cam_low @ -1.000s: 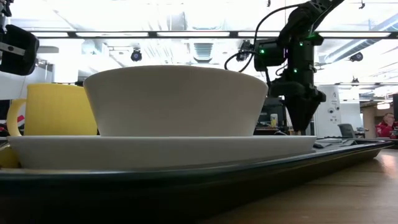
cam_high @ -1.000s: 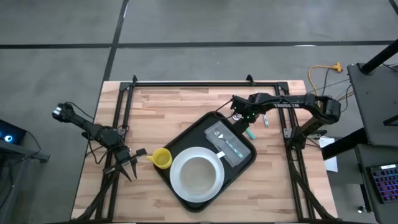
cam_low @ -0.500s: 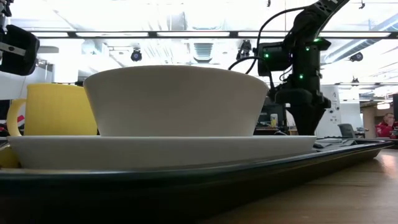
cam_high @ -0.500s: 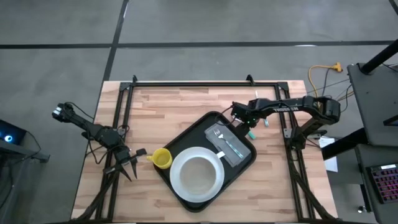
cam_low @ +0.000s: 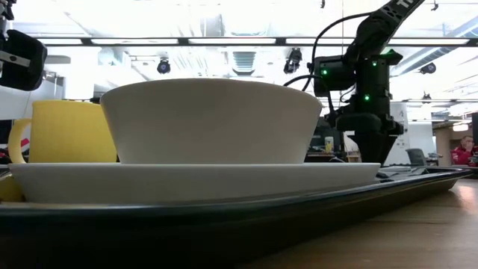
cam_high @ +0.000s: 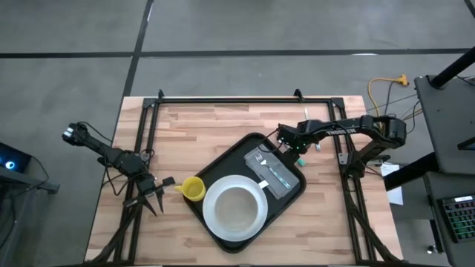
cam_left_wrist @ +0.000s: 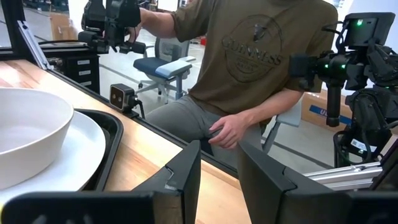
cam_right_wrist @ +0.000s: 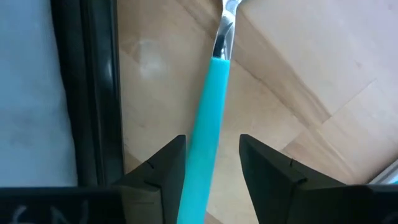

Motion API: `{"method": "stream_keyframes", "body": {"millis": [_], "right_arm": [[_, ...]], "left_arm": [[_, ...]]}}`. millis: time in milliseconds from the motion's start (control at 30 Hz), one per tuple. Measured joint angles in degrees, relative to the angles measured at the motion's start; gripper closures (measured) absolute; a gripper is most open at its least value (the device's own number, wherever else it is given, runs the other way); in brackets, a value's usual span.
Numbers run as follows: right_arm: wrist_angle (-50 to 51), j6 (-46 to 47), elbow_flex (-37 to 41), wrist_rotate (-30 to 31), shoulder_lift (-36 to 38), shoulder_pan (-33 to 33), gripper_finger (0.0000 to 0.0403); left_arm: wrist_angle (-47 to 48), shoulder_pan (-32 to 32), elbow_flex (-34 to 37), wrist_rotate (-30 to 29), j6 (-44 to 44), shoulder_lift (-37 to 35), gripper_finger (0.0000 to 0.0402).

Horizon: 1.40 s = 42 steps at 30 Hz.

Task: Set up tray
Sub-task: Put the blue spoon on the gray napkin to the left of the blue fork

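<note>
**A:** Looking from the table edge first, what lies nearest?

**B:** The large matte black rectangular plastic tray (cam_high: 291,190) with rounded corners and a raised rim sits askew on the light wooden slatted table (cam_high: 185,126). On its near part stands a round white plate (cam_high: 210,219) carrying a white bowl (cam_low: 211,119); a yellow cup (cam_high: 193,189) stands just beside the tray's left rim.

**A:** And farther back on the tray?

**B:** A grey napkin (cam_high: 283,183) with a fork laid on it, toward the tray's far right end.

**A:** Where is the right gripper against the tray?

**B:** The right gripper (cam_high: 292,150) hangs low just outside the tray's far right corner, over bare wood. In its wrist view the tray's black rim (cam_right_wrist: 93,87) runs right beside one finger, and a utensil with a turquoise handle (cam_right_wrist: 205,124) and metal neck lies on the table, its handle passing between the two fingers. The fingers stand part-way apart on either side of the handle; I cannot tell whether they press it.

**A:** The left gripper?

**B:** The left gripper (cam_high: 151,197) waits near the table's left edge, well apart from the tray, its fingers narrowly parted on nothing.

**A:** Any writing?

**B:** Beyond the table a seated person's olive shirt (cam_left_wrist: 261,56) reads "GUINNESS"; white lettering on the right arm is too small to read.
</note>
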<state>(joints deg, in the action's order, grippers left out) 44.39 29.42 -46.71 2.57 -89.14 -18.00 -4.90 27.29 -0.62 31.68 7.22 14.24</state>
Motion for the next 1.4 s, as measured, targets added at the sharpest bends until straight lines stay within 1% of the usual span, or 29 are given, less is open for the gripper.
{"method": "stream_keyframes", "body": {"millis": [300,433,533,733,767,1100,1400], "right_arm": [[-0.5,0.4,1.8,0.2,0.0,0.3,0.0265],[-0.3,0.4,2.2,0.1,0.0,0.3,0.0275],[-0.3,0.2,2.2,0.1,0.0,0.3,0.0294],[-0.3,0.0,2.2,0.0,0.0,0.3,0.0356],[-0.3,-0.1,2.2,0.0,0.0,0.3,0.0361],[-0.3,-1.4,1.8,0.5,0.0,0.3,0.0361],[0.4,0.2,-1.2,0.5,0.1,1.1,0.0361]], "left_arm": [[0.0,0.0,0.0,0.2,0.0,0.0,0.0313],[0.0,0.0,0.0,0.2,0.0,0.0,0.0313],[0.0,0.0,0.0,0.1,0.0,0.0,0.0313],[0.0,0.0,0.0,0.1,0.0,0.0,0.0313],[0.0,0.0,0.0,0.1,0.0,0.0,0.0313],[0.0,0.0,0.0,0.1,0.0,0.0,0.0313],[0.0,0.0,0.0,0.1,0.0,0.0,0.0313]]}}
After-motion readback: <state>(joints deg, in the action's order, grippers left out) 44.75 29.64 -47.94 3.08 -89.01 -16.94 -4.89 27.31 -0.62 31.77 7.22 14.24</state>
